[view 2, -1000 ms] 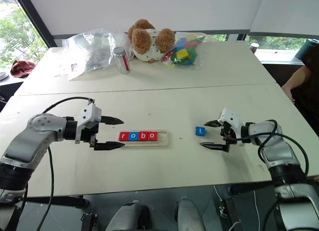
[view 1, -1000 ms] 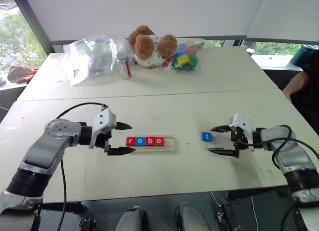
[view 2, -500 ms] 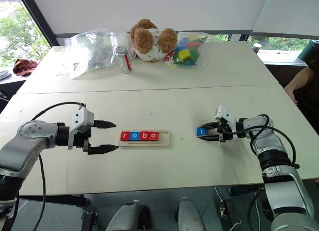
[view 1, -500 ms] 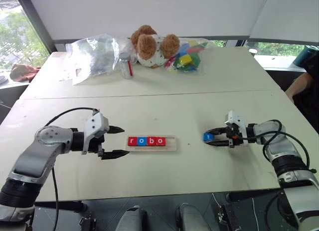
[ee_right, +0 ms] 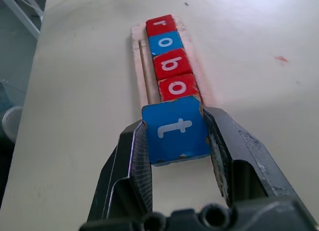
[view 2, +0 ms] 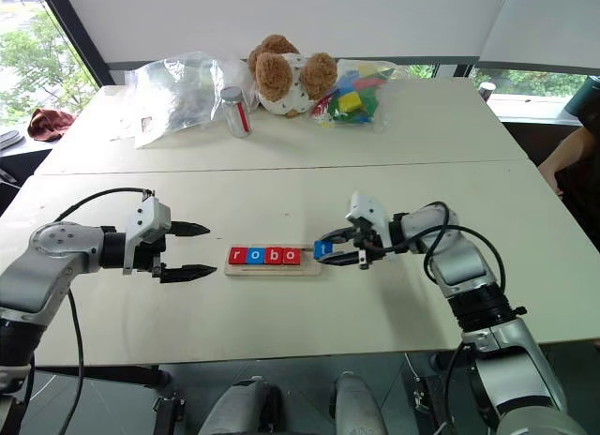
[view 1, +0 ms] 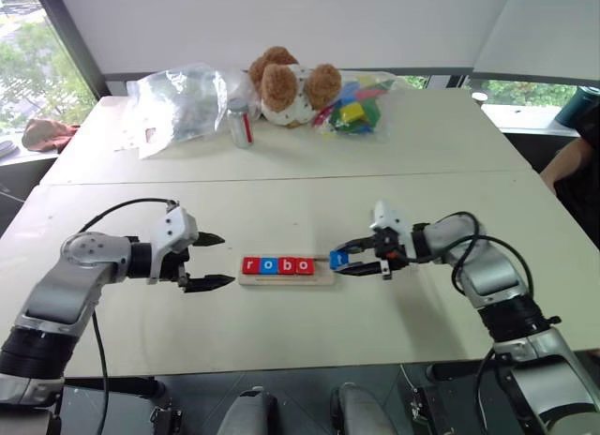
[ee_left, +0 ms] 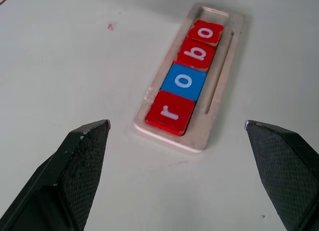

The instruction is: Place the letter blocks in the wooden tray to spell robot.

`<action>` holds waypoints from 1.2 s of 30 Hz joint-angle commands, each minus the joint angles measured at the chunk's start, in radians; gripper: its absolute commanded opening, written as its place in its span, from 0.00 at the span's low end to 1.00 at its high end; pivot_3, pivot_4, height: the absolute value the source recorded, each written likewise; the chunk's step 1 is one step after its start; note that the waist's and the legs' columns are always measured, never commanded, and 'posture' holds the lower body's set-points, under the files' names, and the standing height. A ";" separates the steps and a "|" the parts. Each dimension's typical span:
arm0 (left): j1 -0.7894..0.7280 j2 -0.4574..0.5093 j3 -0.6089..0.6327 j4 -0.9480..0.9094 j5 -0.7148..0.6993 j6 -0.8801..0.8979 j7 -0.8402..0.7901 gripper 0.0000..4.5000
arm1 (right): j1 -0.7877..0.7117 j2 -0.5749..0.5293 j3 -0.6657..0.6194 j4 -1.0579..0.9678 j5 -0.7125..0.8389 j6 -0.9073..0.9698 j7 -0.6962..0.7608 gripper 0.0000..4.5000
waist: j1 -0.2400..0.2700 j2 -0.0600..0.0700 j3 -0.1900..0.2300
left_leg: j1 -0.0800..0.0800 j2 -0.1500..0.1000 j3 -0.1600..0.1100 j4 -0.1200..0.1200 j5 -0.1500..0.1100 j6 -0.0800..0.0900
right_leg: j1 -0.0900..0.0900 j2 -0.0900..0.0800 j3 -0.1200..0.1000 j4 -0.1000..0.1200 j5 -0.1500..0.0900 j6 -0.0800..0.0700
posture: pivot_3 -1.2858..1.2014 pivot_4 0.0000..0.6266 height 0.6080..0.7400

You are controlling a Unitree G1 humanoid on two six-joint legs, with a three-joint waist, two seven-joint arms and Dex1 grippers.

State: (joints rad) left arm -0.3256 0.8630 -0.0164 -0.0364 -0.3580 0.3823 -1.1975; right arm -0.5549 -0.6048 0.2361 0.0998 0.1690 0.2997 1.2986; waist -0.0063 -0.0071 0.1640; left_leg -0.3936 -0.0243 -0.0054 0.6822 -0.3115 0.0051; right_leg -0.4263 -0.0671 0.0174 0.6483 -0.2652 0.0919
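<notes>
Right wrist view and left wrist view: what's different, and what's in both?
The right wrist view alone shows the blue t block pinched between the right tool's black fingers. The left wrist view alone shows the left tool's fingers spread wide apart with nothing between them. Both share the wooden tray with r, o, b, o tiles on the table.

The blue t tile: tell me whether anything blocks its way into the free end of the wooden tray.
Nothing visible does. The right pincer holds the blue t tile just past the last red o tile, over the wooden tray's free end. The left pincer hangs open off the tray's far end.
</notes>
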 commanded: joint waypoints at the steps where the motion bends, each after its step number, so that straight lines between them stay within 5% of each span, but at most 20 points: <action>1: -0.005 -0.001 0.008 -0.024 -0.002 -0.013 -0.002 1.00 | -0.002 0.004 0.016 -0.047 -0.012 0.019 -0.030 0.26 | -0.003 0.000 0.000 | 0.000 0.000 0.000 0.000 0.000 0.000 | 0.000 0.000 0.000 0.000 0.000 0.000 | 0.52 0.24 1.00; 31: 0.029 0.009 0.004 -0.038 0.032 -0.034 0.009 1.00 | -0.097 0.117 0.078 0.172 -0.085 -0.099 -0.063 0.26 | -0.008 0.000 0.000 | 0.000 0.000 0.000 0.000 0.000 0.000 | -0.001 0.001 -0.001 0.001 0.000 0.000 | 0.52 0.24 1.00; 36: 0.026 0.003 0.004 -0.043 0.031 -0.029 0.009 1.00 | -0.097 0.119 0.071 0.172 -0.090 -0.096 -0.071 0.82 | -0.008 0.000 0.000 | 0.000 0.000 0.000 0.000 0.000 0.000 | -0.001 0.001 -0.001 0.001 0.000 0.000 | 0.52 0.24 1.00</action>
State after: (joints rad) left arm -0.2846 0.8597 -0.0246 -0.0616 -0.3257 0.3633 -1.1869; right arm -0.6319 -0.4897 0.3122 0.2895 0.0799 0.2110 1.2297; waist -0.0144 -0.0071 0.1640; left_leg -0.3935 -0.0239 -0.0052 0.6819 -0.3113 0.0050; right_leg -0.4274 -0.0660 0.0165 0.6494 -0.2652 0.0920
